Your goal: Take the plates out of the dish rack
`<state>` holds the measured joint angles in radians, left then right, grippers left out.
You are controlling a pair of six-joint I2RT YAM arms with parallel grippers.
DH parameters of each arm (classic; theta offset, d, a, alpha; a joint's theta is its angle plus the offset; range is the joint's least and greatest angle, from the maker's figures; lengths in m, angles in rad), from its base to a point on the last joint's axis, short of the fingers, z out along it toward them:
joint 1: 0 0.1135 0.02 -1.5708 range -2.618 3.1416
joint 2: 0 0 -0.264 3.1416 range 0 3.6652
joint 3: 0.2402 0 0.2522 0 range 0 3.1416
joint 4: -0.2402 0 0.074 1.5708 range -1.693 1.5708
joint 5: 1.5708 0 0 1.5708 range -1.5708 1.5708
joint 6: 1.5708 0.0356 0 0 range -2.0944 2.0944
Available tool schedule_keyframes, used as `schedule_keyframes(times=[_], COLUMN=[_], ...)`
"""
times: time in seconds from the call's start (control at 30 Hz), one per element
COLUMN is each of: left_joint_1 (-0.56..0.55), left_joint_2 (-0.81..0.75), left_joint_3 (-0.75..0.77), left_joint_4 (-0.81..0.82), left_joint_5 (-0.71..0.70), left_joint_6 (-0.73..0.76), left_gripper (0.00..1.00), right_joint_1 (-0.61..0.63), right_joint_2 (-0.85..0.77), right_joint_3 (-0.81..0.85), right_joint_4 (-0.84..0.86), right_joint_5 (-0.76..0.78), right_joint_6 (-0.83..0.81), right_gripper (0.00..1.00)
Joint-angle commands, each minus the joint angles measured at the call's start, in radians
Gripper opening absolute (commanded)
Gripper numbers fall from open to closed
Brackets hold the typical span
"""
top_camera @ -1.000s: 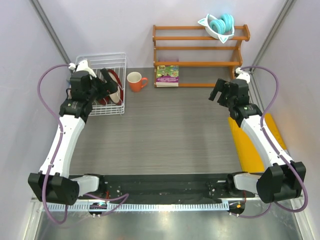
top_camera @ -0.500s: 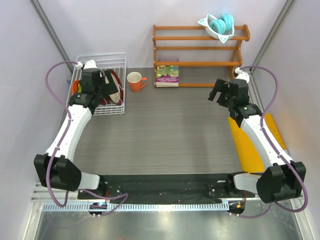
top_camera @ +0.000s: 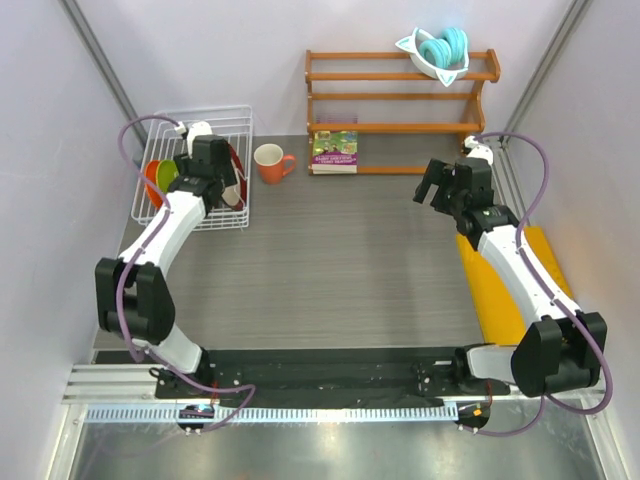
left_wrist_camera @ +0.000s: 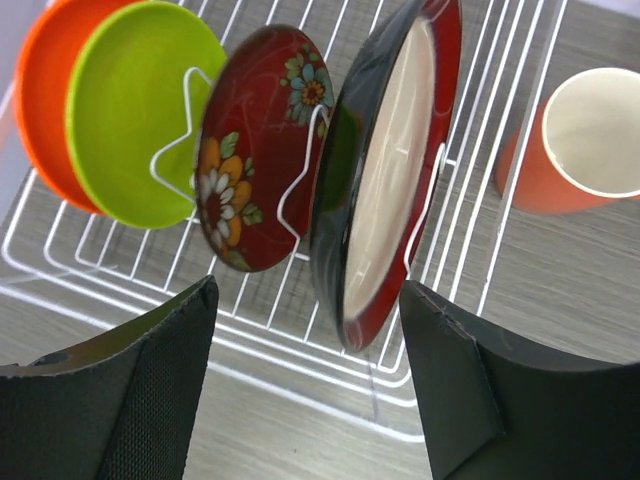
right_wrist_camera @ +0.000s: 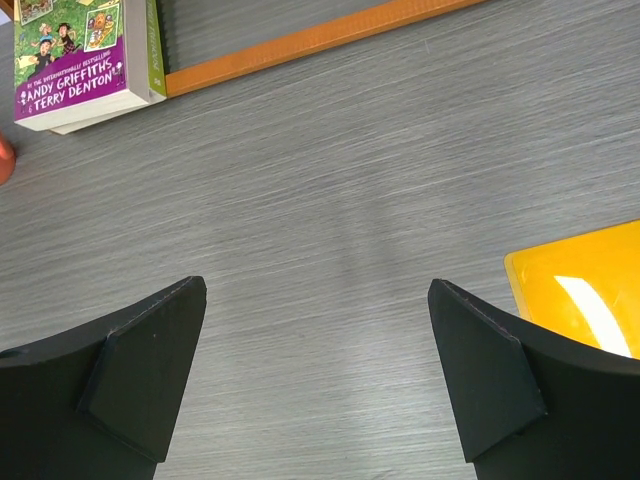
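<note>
Left wrist view: the left tool point(left_wrist_camera: 305, 300), fingers apart and gripping nothing, hangs over an edge of the dish rack point(left_wrist_camera: 300, 352). On edge in its slots stand, left to right, an orange plate point(left_wrist_camera: 40, 100), a lime green plate point(left_wrist_camera: 140, 110), a small floral dish point(left_wrist_camera: 255, 150) and the large dark red plate point(left_wrist_camera: 385, 170), closest to the rack's right side. An orange mug point(left_wrist_camera: 585, 140) stands just outside. The right tool point(right_wrist_camera: 317, 290), also apart, hovers over open worktop point(right_wrist_camera: 330, 180) between a book point(right_wrist_camera: 80, 60) and a yellow mat point(right_wrist_camera: 580, 290).
</note>
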<state>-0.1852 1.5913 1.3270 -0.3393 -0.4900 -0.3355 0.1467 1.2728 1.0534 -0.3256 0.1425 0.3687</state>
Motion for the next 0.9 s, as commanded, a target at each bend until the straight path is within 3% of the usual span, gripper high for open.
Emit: schedule_keyframes(times=[0.0, 0.1, 0.23, 0.27, 0.33, 0.37, 0.43, 0.87], left_joint_1=[-0.003, -0.003, -0.003, -0.003, -0.003, -0.003, -0.003, -0.080], left_joint_2=[0.070, 0.110, 0.131, 0.137, 0.147, 0.153, 0.160, 0.122], left_joint_3=[0.080, 0.092, 0.097, 0.100, 0.100, 0.101, 0.104, 0.164], left_joint_4=[0.100, 0.138, 0.177, 0.175, 0.181, 0.183, 0.181, 0.197], left_joint_5=[-0.024, -0.035, -0.045, -0.059, -0.074, -0.079, -0.081, -0.216], left_joint_6=[0.035, 0.041, 0.044, 0.039, 0.038, 0.041, 0.044, 0.128], left_gripper=[0.72, 0.66, 0.49, 0.35, 0.25, 0.11, 0.03, 0.00], right_joint_1=[-0.006, -0.004, -0.004, -0.004, -0.004, -0.004, -0.004, -0.004], right_joint_2=[0.010, 0.029, 0.056, 0.059, 0.072, 0.074, 0.079, 0.079], right_joint_3=[0.023, 0.030, 0.042, 0.043, 0.046, 0.046, 0.046, 0.037], right_joint_4=[0.030, 0.031, 0.031, 0.033, 0.036, 0.036, 0.034, 0.033], right_joint_5=[-0.014, -0.015, -0.026, -0.029, -0.031, -0.034, -0.037, -0.049], right_joint_6=[-0.024, -0.024, -0.022, -0.024, -0.019, -0.016, -0.016, -0.008], right_gripper=[1.00, 1.00, 1.00, 1.00, 1.00, 1.00, 1.00, 1.00])
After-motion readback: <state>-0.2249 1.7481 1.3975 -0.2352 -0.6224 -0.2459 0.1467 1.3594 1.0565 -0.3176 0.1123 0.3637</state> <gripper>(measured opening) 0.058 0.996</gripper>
